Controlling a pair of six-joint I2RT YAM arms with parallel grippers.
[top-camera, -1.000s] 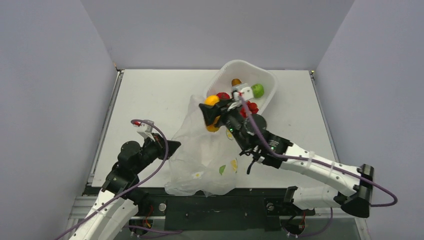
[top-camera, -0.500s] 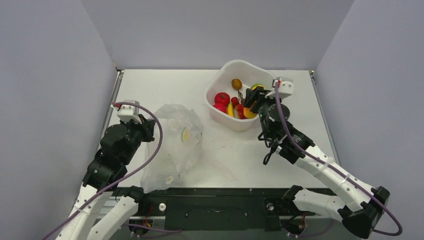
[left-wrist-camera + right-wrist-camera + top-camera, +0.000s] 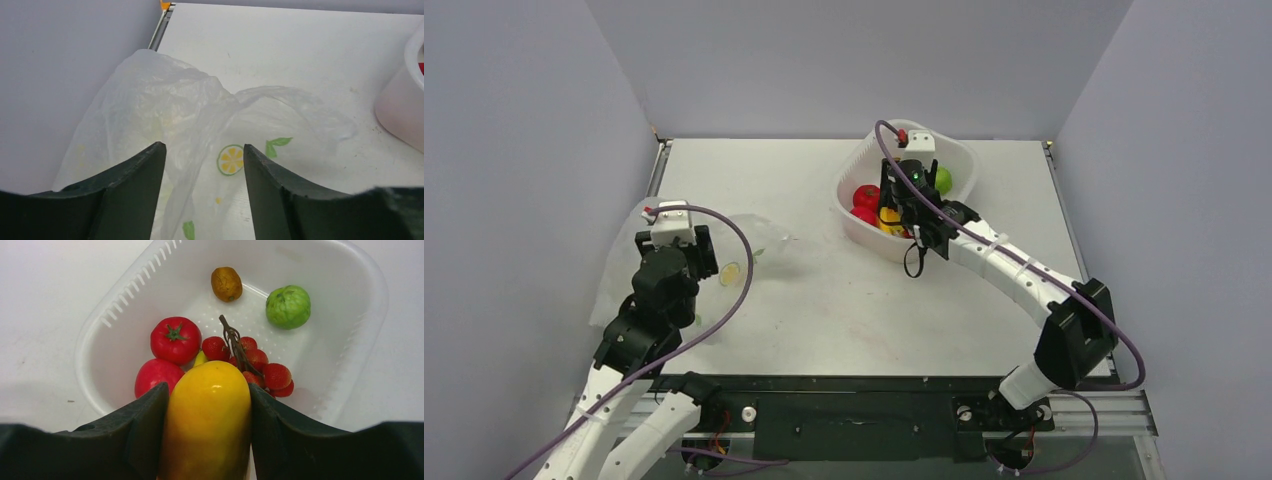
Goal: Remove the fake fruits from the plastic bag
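Yellow-orange mango (image 3: 210, 415) | between right jaws | long axis along jaws, toward tub (image 3: 361, 330)

Right wrist view: the orange-yellow mango-like plastic fruit (image 3: 210, 410) runs off the bottom edge and masks most of a small yellow piece (image 3: 200, 358) behind it. Left wrist view: the translucent lemon-print plastic bag (image 3: 165, 100) is cut off at the bottom edge and the white rigid tub (image 3: 400, 110) at the right edge.

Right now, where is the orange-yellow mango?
In the right wrist view, the mango sits between the fingers of the right gripper, over the white tub, beside the grapes.
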